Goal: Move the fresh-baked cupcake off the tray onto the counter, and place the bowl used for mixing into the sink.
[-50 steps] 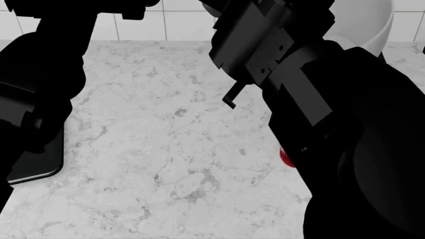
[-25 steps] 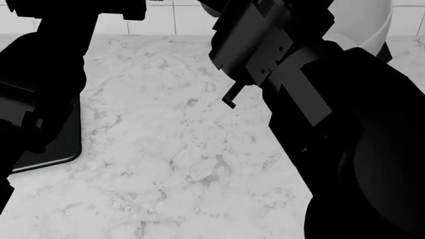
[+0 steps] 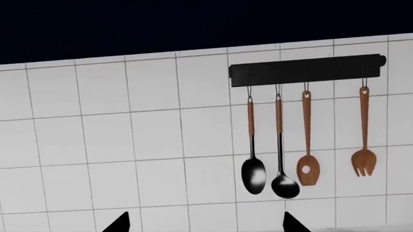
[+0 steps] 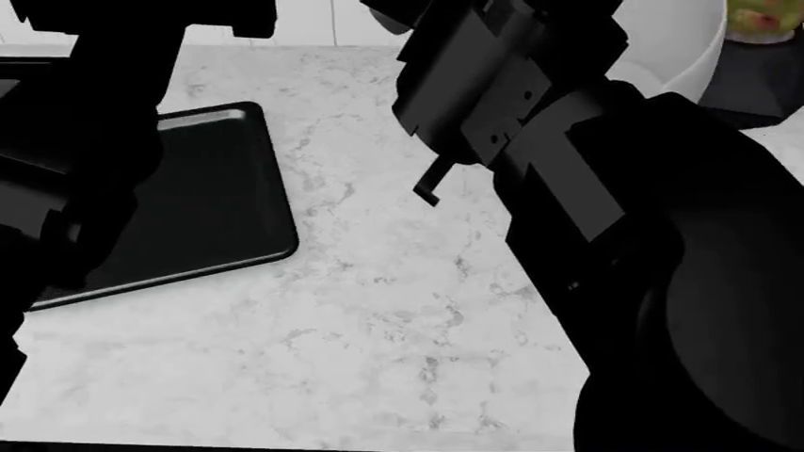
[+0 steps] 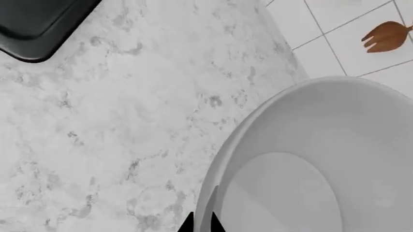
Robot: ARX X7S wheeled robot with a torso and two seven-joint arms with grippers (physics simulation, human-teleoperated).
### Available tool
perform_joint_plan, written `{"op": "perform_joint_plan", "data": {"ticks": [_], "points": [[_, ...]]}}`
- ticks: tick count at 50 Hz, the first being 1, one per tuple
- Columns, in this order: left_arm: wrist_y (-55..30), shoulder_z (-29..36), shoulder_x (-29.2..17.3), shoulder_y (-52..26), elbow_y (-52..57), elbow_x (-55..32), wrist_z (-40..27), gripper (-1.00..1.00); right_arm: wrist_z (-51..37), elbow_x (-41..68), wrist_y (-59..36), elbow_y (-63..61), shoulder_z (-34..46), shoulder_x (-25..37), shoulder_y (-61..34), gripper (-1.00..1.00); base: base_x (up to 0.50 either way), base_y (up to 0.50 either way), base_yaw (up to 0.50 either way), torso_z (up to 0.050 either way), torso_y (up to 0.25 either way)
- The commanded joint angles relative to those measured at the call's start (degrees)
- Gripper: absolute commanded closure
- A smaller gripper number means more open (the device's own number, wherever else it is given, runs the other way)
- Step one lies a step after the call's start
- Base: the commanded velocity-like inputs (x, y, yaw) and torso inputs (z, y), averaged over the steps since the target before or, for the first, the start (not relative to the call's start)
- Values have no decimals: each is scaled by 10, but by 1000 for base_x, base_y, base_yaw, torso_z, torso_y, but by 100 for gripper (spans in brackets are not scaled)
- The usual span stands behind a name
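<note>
The view has shifted; the right end effector (image 5: 201, 223) apparently pinches the bowl (image 5: 310, 159) rim, sink next.

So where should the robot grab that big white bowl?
Probably by the thin rim of the bowl, one finger inside and one outside. Its walls are smooth, wide and sloping, too big to squeeze across. It sits open side up, so coming down from above looks best. The right gripper is already at that rim.
</note>
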State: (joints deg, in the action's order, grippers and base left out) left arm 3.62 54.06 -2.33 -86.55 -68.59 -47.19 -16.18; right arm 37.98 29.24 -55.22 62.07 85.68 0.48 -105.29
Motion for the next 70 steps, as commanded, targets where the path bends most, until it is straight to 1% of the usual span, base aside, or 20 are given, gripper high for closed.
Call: {"op": "perform_joint_plan", "data": {"ticks": [1,9,32,48,70], "points": [[-2,-5,-4,5,7,2,-4,-100,1,-12,21,9,4,-5,-4,100,1,387,0,0,0],[-3,-5,-4,6,9,2,-5,-100,2,-12,23,9,4,-5,-4,100,1,388,0,0,0],[0,-3,3,1,-9,3,0,-100,7,-17,25,12,4,-5,-7,100,-155,443,0,1,0],[-5,-3,-4,4,7,0,-6,-100,6,-14,25,7,3,-5,-4,100,-131,444,0,0,0],[0,-2,3,1,-9,1,-1,-100,13,-19,32,9,6,-4,-5,100,-45,459,0,0,0]]}}
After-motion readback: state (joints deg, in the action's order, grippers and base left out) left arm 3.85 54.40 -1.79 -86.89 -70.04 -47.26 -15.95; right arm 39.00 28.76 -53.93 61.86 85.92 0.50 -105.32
